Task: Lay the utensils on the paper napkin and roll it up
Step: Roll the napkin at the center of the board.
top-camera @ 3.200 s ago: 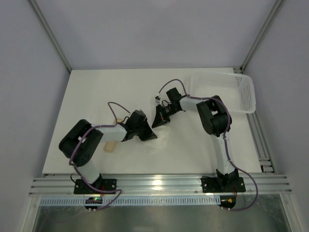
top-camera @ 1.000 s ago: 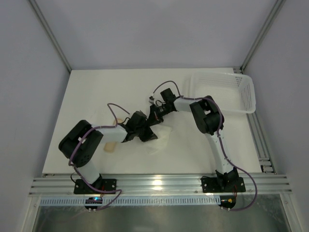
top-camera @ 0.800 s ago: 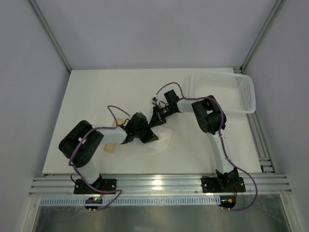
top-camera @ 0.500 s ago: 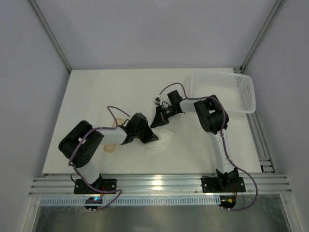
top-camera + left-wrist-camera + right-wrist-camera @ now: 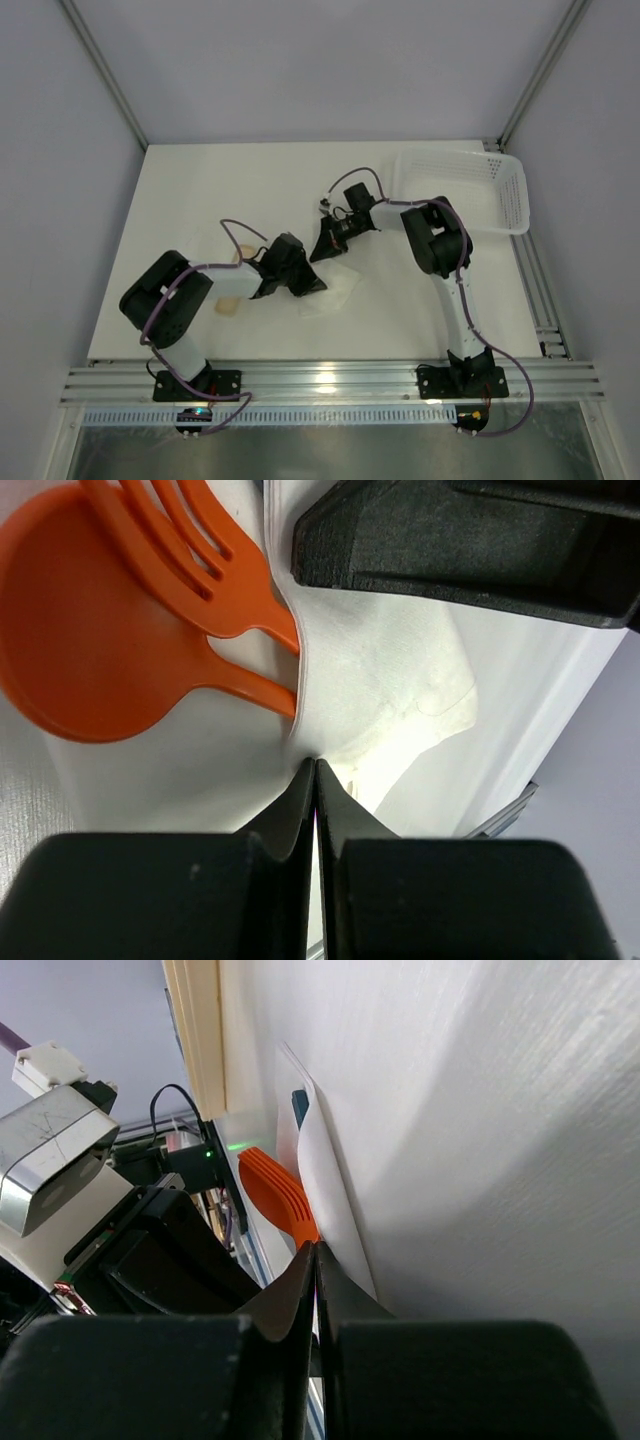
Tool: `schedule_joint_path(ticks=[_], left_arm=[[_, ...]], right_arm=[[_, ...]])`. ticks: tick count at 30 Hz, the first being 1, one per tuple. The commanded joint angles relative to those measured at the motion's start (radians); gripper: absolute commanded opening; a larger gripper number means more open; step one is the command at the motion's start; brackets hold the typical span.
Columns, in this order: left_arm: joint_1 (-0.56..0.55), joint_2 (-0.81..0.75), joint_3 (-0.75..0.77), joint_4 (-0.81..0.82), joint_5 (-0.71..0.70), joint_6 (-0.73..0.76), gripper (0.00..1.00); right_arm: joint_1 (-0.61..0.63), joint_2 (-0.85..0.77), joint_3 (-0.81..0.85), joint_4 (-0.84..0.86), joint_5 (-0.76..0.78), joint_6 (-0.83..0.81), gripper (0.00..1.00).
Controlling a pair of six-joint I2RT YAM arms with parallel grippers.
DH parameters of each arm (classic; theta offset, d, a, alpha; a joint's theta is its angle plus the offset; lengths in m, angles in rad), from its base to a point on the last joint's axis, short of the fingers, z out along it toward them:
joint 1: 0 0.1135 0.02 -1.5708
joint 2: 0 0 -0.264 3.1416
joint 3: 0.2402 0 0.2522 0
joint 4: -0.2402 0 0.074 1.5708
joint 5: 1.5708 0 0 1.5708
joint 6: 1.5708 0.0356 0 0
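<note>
The left gripper (image 5: 315,768) is clamped shut on the crinkled white paper napkin (image 5: 380,680), folded over the handles of an orange spoon (image 5: 90,660) and fork (image 5: 235,610) mid-way across the table (image 5: 200,190), the closed right gripper (image 5: 315,1250) only resting against the napkin.

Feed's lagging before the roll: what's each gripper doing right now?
Left gripper: closed, pinching a fold of the paper napkin.
Right gripper: closed and empty, its tips against the napkin.

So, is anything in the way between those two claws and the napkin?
Nothing visible. The left claw is shut on the napkin and the closed, empty right claw just touches the napkin, which is folded over the handles of the orange spoon and fork.
</note>
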Motion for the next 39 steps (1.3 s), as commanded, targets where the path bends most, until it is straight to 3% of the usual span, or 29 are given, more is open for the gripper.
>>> schedule_joint_path(ticks=[1, 7, 11, 17, 20, 25, 32, 39], left_arm=[[0.003, -0.014, -0.018, -0.1, -0.065, 0.033, 0.0], [0.002, -0.015, -0.016, -0.096, -0.065, 0.028, 0.0], [0.002, -0.018, -0.018, -0.093, -0.065, 0.024, 0.0], [0.002, -0.017, -0.036, -0.067, -0.061, 0.008, 0.0], [0.002, -0.01, -0.038, -0.06, -0.06, 0.005, 0.0], [0.003, -0.004, -0.035, -0.053, -0.06, -0.001, 0.0], [0.002, -0.012, -0.021, -0.068, -0.065, -0.003, 0.0], [0.002, -0.007, -0.012, -0.076, -0.066, -0.004, 0.0]], right_arm=[[0.007, -0.067, 0.026, -0.032, 0.153, -0.006, 0.06], [0.001, -0.182, 0.084, -0.124, 0.262, -0.035, 0.2], [-0.008, -0.245, 0.159, -0.245, 0.367, -0.091, 0.24], [-0.042, -0.398, 0.083, -0.36, 0.525, -0.188, 0.28], [-0.045, -0.46, -0.026, -0.36, 0.511, -0.213, 0.2], [-0.046, -0.564, -0.277, -0.216, 0.404, -0.184, 0.04], [-0.027, -0.545, -0.41, -0.076, 0.229, -0.148, 0.04], [-0.005, -0.471, -0.428, 0.017, 0.197, -0.122, 0.04]])
